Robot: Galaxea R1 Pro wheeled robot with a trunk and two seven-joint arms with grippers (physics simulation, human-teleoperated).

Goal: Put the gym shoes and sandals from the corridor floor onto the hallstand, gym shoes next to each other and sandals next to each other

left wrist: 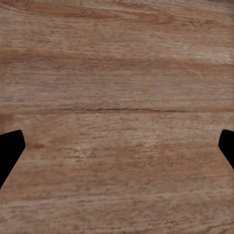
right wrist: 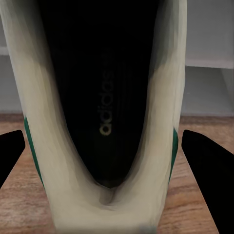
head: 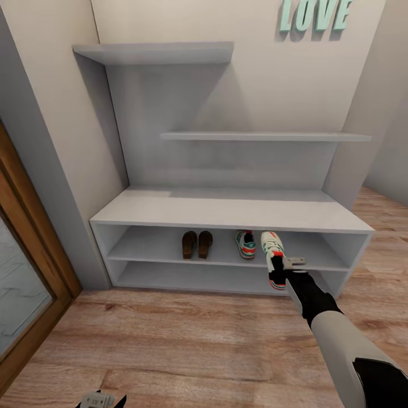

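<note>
The right gripper [head: 279, 266] grips 1 sneaker [head: 273, 258] by its heel, toe poking onto the rack's [head: 226, 212] upper shoe shelf beside the other sneaker [head: 246, 244]. The 2 sandals [head: 197, 244] sit together further left. The left gripper [left wrist: 117, 146] hangs over the floor [left wrist: 117, 73], jaws wide

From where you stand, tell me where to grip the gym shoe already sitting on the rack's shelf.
Grip the shelved gym shoe at its heel collar, coming from the open front of the hallstand. Its red-orange heel faces outward, and the held shoe in the right gripper crowds its right flank.
</note>
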